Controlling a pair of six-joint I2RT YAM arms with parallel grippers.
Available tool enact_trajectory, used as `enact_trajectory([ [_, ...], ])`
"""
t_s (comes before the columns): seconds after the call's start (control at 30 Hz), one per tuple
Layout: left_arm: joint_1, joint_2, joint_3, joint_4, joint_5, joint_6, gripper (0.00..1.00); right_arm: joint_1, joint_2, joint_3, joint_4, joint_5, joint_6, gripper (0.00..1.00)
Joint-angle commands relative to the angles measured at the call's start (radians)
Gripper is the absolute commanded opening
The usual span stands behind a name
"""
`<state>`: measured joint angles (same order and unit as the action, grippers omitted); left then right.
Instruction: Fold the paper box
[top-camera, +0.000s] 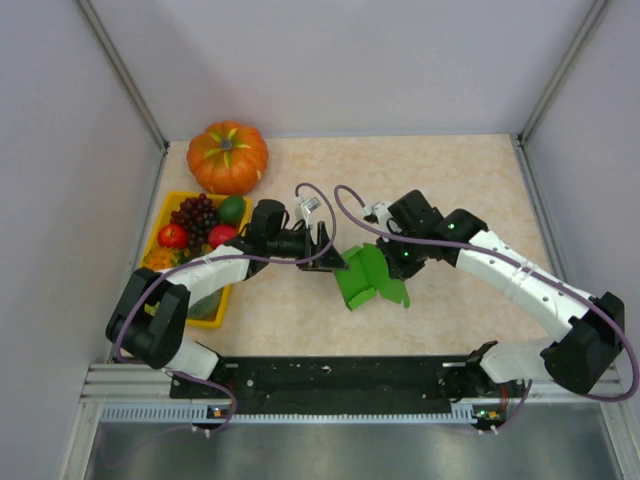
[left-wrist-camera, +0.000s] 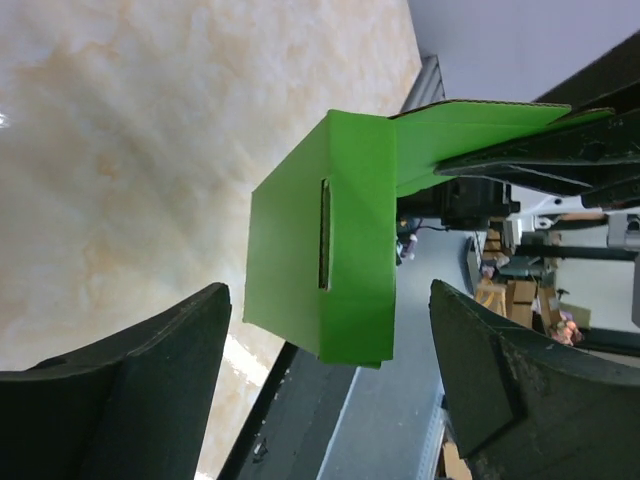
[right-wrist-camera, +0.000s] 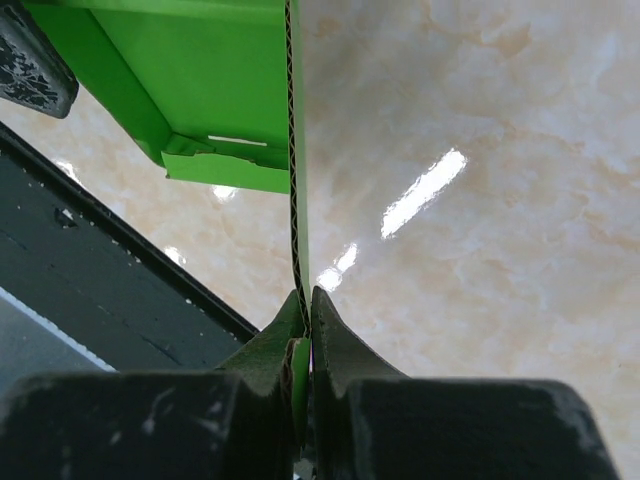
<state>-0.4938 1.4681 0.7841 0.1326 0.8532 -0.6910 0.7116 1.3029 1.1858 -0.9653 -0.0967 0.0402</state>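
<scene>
Paper box, edge pinched — right hand

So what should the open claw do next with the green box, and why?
Probably ease the left gripper forward until the slotted side of the paper box sits between its fingers, ready to grip. The right gripper is shut on one flap's edge only, the box looks half-folded, and the left one stands open, not touching it.

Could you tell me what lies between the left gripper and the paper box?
Nothing; the left wrist view shows only bare table between left gripper and paper box.
</scene>
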Motion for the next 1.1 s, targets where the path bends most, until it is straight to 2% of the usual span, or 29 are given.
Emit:
enact_trajectory([
  [0.0, -0.003, 0.004, 0.055, 0.102, 0.141, 0.021, 0.81, 0.015, -0.008, 0.026, 0.051, -0.055, -0.077, 0.0],
  [0.13, -0.003, 0.023, 0.056, 0.084, 0.15, 0.042, 0.67, 0.014, 0.004, 0.028, 0.053, -0.067, -0.092, 0.0],
  [0.4, -0.005, 0.063, 0.063, 0.059, 0.118, 0.067, 0.67, 0.026, 0.006, 0.035, 0.053, -0.066, -0.1, 0.0],
  [0.43, -0.005, 0.064, 0.066, 0.049, 0.112, 0.068, 0.61, 0.034, 0.007, 0.038, 0.051, -0.058, -0.099, 0.0],
  [0.67, -0.005, 0.04, 0.058, 0.018, 0.029, 0.088, 0.38, 0.061, 0.027, 0.063, 0.053, -0.015, -0.065, 0.0],
  [0.7, -0.005, 0.02, 0.052, 0.019, 0.014, 0.09, 0.36, 0.06, 0.029, 0.067, 0.054, -0.005, -0.048, 0.03],
  [0.73, -0.005, 0.009, 0.038, 0.018, -0.018, 0.094, 0.35, 0.06, 0.029, 0.081, 0.054, 0.018, -0.018, 0.12],
  [0.77, -0.005, -0.003, 0.027, 0.009, -0.04, 0.094, 0.31, 0.06, 0.027, 0.087, 0.057, 0.058, 0.044, 0.28],
  [0.83, -0.005, -0.047, -0.005, 0.002, -0.091, 0.097, 0.28, 0.061, 0.012, 0.1, 0.063, 0.116, 0.13, 0.47],
  [0.87, -0.005, -0.064, -0.02, 0.005, -0.127, 0.094, 0.27, 0.058, 0.0, 0.1, 0.063, 0.18, 0.223, 0.6],
  [0.93, -0.003, -0.126, -0.064, 0.006, -0.186, 0.09, 0.26, 0.058, -0.068, 0.084, 0.065, 0.238, 0.315, 0.69],
  [0.97, 0.0, -0.191, -0.094, 0.015, -0.251, 0.087, 0.25, 0.039, -0.132, 0.057, 0.08, 0.253, 0.436, 0.81],
  [1.07, 0.006, -0.278, -0.161, 0.07, -0.304, 0.055, 0.25, 0.005, -0.295, -0.05, 0.152, 0.218, 0.565, 0.86],
])
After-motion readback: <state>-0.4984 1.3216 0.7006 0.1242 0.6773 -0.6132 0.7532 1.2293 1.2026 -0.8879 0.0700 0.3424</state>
